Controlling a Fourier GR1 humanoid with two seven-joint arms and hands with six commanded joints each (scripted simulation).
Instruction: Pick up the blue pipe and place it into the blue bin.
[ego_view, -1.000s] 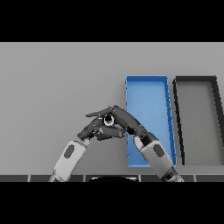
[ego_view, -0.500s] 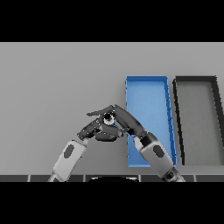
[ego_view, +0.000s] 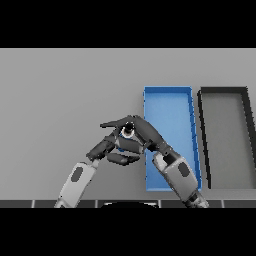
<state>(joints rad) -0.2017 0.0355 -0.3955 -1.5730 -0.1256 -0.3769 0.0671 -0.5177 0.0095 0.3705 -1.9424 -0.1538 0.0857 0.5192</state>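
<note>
My right hand (ego_view: 142, 132) sits just off the blue bin's (ego_view: 170, 95) left wall, near the table's (ego_view: 60, 90) front-middle. Its fingers are curled round the pipe (ego_view: 128, 131), which shows only as a small pale ring with a dark centre and a bit of blue beside it, between my fingers and thumb. I cannot tell whether the pipe is lifted off the table or touching it. My right arm comes up from the front edge and lies over the bin's front-right corner.

My left hand (ego_view: 117, 152) is just beside and below the right one, on its left side, so close that the 2 hands seem to touch. Its fingers reach out toward the right hand, fairly straight and relaxed, 1 lying low and flat above the table; I do not see them wrapped on the pipe. The left arm slants in from the front edge, left of centre.

The bin lies right of centre, running from front to back, with nothing showing on the bare part of its floor. A black bin (ego_view: 222, 91) of like shape lies just beside it toward the table's right edge, the 2 apart by a narrow grey strip.
</note>
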